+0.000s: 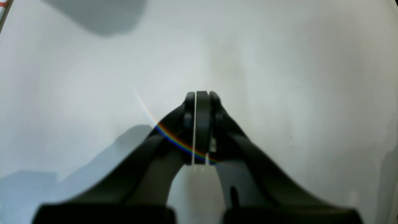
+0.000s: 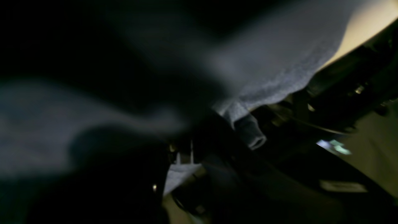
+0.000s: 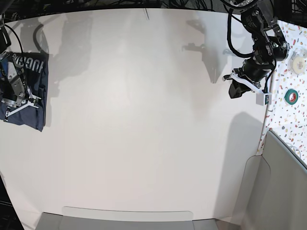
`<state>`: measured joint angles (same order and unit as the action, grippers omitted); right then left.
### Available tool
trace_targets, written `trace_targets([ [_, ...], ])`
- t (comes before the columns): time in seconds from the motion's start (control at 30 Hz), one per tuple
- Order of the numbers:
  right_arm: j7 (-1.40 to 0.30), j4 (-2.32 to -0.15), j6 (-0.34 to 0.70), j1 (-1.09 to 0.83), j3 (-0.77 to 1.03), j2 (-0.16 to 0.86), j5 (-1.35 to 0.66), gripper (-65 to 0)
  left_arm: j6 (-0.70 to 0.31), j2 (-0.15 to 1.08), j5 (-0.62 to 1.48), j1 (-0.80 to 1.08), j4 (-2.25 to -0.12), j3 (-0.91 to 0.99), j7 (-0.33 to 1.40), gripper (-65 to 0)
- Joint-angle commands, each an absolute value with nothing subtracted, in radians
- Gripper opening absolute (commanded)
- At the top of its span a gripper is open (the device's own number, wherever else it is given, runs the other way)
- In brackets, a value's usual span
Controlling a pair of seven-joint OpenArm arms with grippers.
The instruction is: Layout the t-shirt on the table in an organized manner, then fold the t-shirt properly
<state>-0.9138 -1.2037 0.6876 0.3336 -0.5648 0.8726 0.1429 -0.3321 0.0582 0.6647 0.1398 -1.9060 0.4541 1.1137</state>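
The dark navy t-shirt (image 3: 37,91) is folded into a flat bundle at the far left edge of the white table (image 3: 144,120), with white lettering showing near its top. My right gripper (image 3: 18,102) sits on the shirt and is shut on its fabric. In the right wrist view the blurred grey-blue t-shirt (image 2: 273,71) fills only part of the frame and hides the fingertips. My left gripper (image 1: 196,95) is shut with nothing in it, hovering over the bare table (image 1: 295,62). In the base view the left gripper (image 3: 236,88) is at the far right, well away from the shirt.
A speckled terrazzo strip (image 3: 288,117) runs along the right side, with a green tape roll (image 3: 290,96) and a white roll (image 3: 298,61) on it. Grey panels stand at the lower right (image 3: 283,191) and along the front edge (image 3: 129,218).
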Motion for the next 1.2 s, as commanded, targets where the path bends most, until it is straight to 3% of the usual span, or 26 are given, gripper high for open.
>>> trace_targets([
  [0.0,-0.909,-1.234,0.698,0.358,-0.516,0.903,0.159,-65.0,-0.335,0.065,0.684,0.130,-1.926,0.456,1.092,-65.0],
  [0.23,-0.914,-1.402,0.698,0.423,-0.272,0.888,0.154,-65.0,-0.337,0.065,0.684,0.128,-1.928,0.455,1.093,-65.0],
  [0.33,-0.949,-1.506,0.698,0.414,-0.119,0.805,0.091,-65.0,-0.337,0.071,0.684,0.125,-1.948,0.455,1.093,-65.0],
  [0.53,-1.036,-1.811,0.698,0.223,0.300,0.437,-0.025,-65.0,-0.341,0.159,0.684,0.157,-2.072,0.458,1.081,-65.0],
  [0.67,-1.035,-2.043,0.698,0.108,0.407,0.191,-0.030,-65.0,-0.341,0.188,0.684,0.200,-2.077,0.458,1.035,-65.0],
  [0.73,-1.009,-2.058,0.698,0.058,0.420,0.117,-0.041,-65.0,-0.341,0.188,0.685,0.254,-2.080,0.455,1.006,-65.0],
  [1.17,-0.418,-2.057,0.698,-0.545,0.449,0.084,-0.160,-65.0,-0.341,0.222,0.684,0.509,-2.080,0.590,0.964,-65.0],
])
